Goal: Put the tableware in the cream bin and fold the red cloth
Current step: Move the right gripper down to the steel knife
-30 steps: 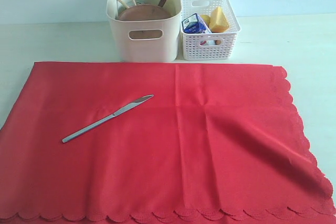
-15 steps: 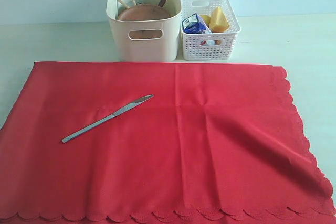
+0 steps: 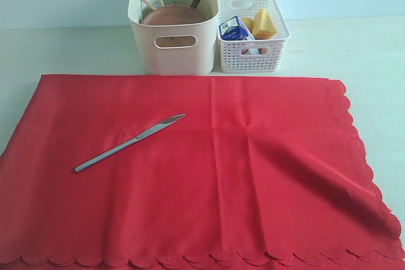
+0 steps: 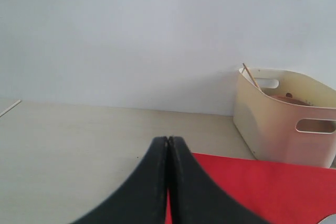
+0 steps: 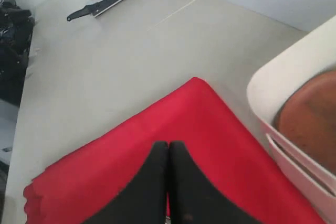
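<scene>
Now our right gripper (image 5: pixel 168 148), jaws together and empty, has returned above the cream bin (image 3: pixel 149 55) at twelve o'clock; the silver table knife (image 3: pixel 130 142) still waits on the red cloth (image 3: pixel 266 169).

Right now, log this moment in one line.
knife: on red cloth | red cloth: spread flat | left gripper: shut | right gripper: shut, empty

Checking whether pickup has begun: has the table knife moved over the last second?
No. The silver table knife lies just where it did, its tip in the same place left of the centre crease in the red cloth.
</scene>
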### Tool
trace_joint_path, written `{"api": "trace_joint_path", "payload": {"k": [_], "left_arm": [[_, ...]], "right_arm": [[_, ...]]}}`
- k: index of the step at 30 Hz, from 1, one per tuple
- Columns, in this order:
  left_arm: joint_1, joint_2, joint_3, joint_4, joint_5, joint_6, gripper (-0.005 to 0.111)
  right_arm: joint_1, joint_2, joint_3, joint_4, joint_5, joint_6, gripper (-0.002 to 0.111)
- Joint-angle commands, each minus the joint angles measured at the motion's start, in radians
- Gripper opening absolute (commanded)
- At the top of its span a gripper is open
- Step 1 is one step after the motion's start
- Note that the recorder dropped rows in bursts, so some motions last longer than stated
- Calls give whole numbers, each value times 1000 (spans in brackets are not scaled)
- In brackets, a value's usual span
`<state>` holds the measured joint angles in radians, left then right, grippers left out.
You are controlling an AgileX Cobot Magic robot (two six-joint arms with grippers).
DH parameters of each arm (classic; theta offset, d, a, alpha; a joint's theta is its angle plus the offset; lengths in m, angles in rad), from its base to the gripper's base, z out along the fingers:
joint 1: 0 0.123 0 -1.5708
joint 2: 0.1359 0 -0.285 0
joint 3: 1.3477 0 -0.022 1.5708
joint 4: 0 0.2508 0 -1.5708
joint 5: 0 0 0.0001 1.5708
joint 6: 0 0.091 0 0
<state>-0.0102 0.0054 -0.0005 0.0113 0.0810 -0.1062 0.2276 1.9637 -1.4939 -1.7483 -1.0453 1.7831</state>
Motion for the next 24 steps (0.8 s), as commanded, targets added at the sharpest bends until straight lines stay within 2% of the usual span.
{"api": "trace_joint_path", "payload": {"k": [1,8,11,18,21,24], "left_arm": [[-2,-5,1,-3,-1,-1,3],[-2,-5,1,-3,-1,-1,3],[-2,-5,1,-3,-1,-1,3],[-2,-5,1,-3,-1,-1,3],[-2,-5,1,-3,-1,-1,3],[-2,-5,1,-3,-1,-1,3]], "right_arm": [[68,-18,24,4,-3,-55,0],[194,-10,24,4,2,-123,0],[260,-10,24,4,60,-178,0],[405,-10,35,4,475,-264,0],[436,-10,73,4,680,-304,0],[441,-10,126,4,787,-323,0]]}}
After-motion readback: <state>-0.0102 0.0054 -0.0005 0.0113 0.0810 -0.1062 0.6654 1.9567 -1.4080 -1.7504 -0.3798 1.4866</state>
